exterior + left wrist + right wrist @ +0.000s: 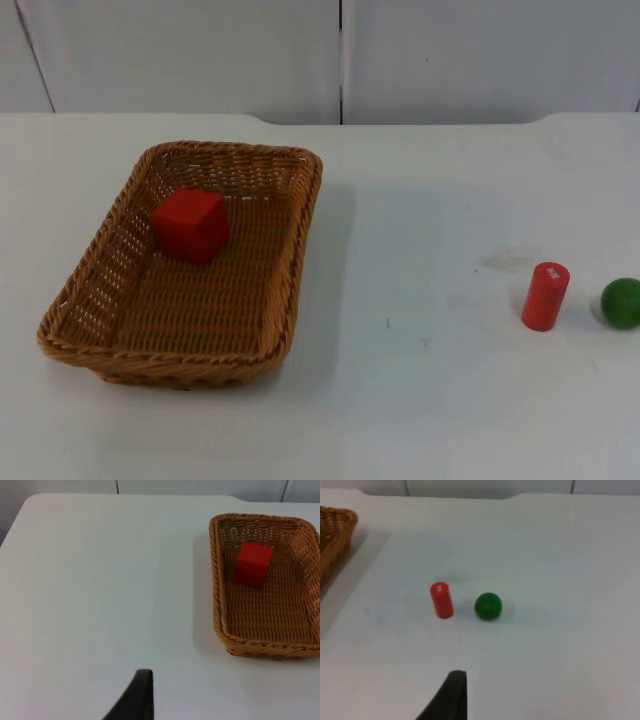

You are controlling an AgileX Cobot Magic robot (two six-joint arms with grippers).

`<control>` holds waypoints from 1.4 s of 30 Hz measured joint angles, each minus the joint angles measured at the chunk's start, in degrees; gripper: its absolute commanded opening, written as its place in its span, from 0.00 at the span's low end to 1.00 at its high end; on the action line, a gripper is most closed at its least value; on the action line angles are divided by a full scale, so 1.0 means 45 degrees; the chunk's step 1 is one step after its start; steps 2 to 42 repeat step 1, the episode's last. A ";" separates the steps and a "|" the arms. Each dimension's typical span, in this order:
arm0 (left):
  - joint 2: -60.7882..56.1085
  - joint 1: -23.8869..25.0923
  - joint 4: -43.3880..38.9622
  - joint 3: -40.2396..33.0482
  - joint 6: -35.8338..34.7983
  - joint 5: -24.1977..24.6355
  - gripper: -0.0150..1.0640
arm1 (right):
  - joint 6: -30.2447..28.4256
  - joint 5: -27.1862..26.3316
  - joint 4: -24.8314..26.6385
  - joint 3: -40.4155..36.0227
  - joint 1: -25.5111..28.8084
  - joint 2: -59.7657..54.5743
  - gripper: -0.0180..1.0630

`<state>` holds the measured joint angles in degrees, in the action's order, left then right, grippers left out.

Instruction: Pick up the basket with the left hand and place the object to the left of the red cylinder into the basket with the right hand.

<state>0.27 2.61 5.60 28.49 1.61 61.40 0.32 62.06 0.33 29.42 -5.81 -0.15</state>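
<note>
The white desk (420,400) carries four items, largest first: one wicker basket (110,355), one red cube (190,225), one red cylinder (545,296) and one green ball (621,302). The basket rests flat on the desk toward the left arm's side, held by neither claw. The cube lies inside it, in the half nearer the partition wall. The cylinder stands upright well apart from the basket on the right arm's side, with the ball just beside it, not touching. The left claw (135,700) hangs above bare desk, clear of the basket; the right claw (447,697) hangs above bare desk, short of the cylinder and ball. For both claws, whether the fingers are spread or together cannot be determined.
</note>
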 measured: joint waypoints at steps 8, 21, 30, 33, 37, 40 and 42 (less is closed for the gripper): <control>0.0000 0.0000 0.0000 0.0000 0.0000 0.0000 0.99 | 0.0000 0.0000 0.0000 0.0000 0.0165 0.0000 0.99; 0.0000 0.0000 0.0000 0.0000 0.0000 0.0000 0.99 | 0.0000 0.0000 0.0000 0.0000 0.0165 0.0000 0.99; 0.0000 0.0000 0.0000 0.0000 0.0000 0.0000 0.99 | 0.0000 0.0000 0.0000 0.0000 0.0165 0.0000 0.99; 0.0000 0.0000 0.0000 0.0000 0.0000 0.0000 0.99 | 0.0000 0.0000 0.0000 0.0000 0.0165 0.0000 0.99; 0.0000 0.0000 0.0000 0.0000 0.0000 0.0000 0.99 | 0.0000 0.0000 0.0000 0.0000 0.0165 0.0000 0.99; 0.0000 0.0000 0.0000 0.0000 0.0000 0.0000 0.99 | 0.0000 0.0000 0.0000 0.0000 0.0165 0.0000 0.99; 0.0000 0.0000 0.0000 0.0000 0.0000 0.0000 0.99 | 0.0000 0.0000 0.0000 0.0000 0.0165 0.0000 0.99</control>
